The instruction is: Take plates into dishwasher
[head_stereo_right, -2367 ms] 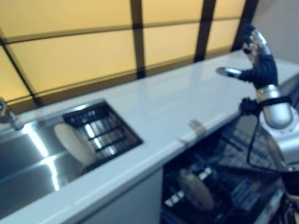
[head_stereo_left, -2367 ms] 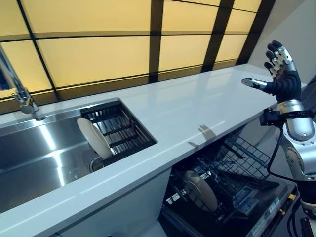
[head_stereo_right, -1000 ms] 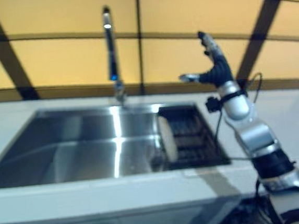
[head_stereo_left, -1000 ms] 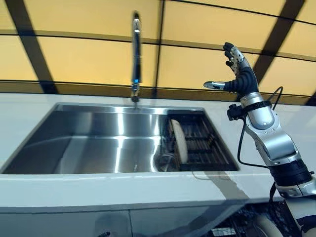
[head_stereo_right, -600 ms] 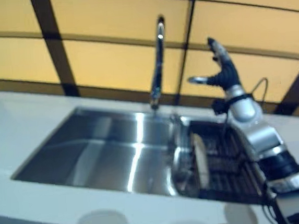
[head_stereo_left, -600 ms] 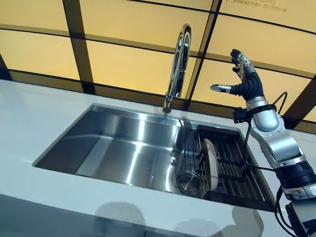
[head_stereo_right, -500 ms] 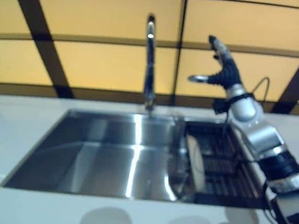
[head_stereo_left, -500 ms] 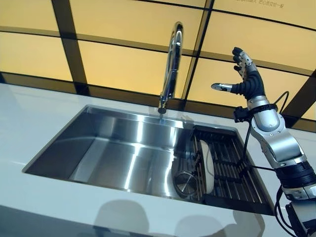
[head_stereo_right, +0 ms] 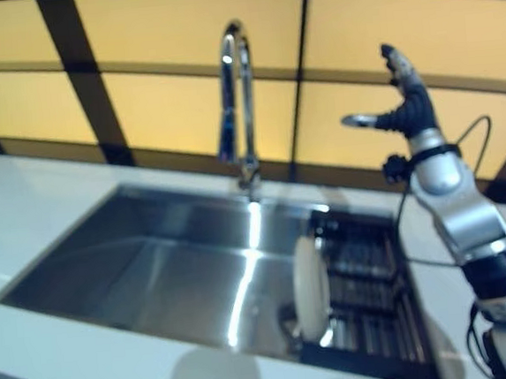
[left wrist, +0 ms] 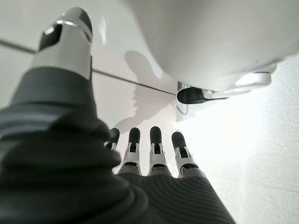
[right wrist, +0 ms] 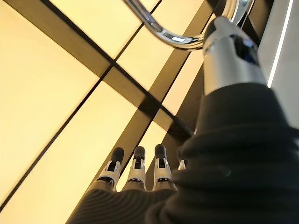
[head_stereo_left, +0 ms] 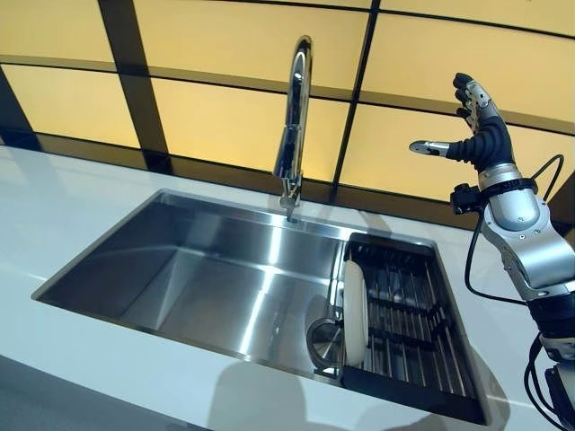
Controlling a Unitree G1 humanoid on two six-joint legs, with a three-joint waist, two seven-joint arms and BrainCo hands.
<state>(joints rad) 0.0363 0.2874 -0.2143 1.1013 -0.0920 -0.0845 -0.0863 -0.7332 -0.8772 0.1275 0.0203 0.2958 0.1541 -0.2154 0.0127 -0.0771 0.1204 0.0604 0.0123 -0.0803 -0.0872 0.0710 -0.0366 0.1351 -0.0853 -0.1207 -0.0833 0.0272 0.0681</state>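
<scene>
A steel sink (head_stereo_left: 180, 269) is set into a white counter (head_stereo_left: 54, 206), with a tall curved tap (head_stereo_left: 292, 135) standing at the middle of its back edge. A dark dish rack (head_stereo_left: 409, 314) fills the right end of the sink, reaching from the back edge to the front edge.

One white plate (head_stereo_left: 354, 312) stands on edge in the rack, at the rack's left side, close to the front edge of the sink. It is upright and turned edge-on to the head cameras. A round metal drain fitting (head_stereo_left: 323, 341) lies on the sink floor just beside the plate, on its left.

The right hand (head_stereo_left: 481, 135) is raised in the air above the back right corner of the sink, in front of the yellow panelled wall (head_stereo_left: 207, 117). It is well apart from the plate and from the rack. Its fingers (right wrist: 135, 170) are straight and point upward, the thumb (head_stereo_left: 429, 147) is spread sideways toward the tap, and the hand holds nothing.

The left hand (left wrist: 154, 154) shows only in its own wrist view. Its fingers are straight and relaxed, the thumb is held apart from them, and it holds nothing. A pale surface lies beyond the fingers; what it belongs to cannot be determined.
</scene>
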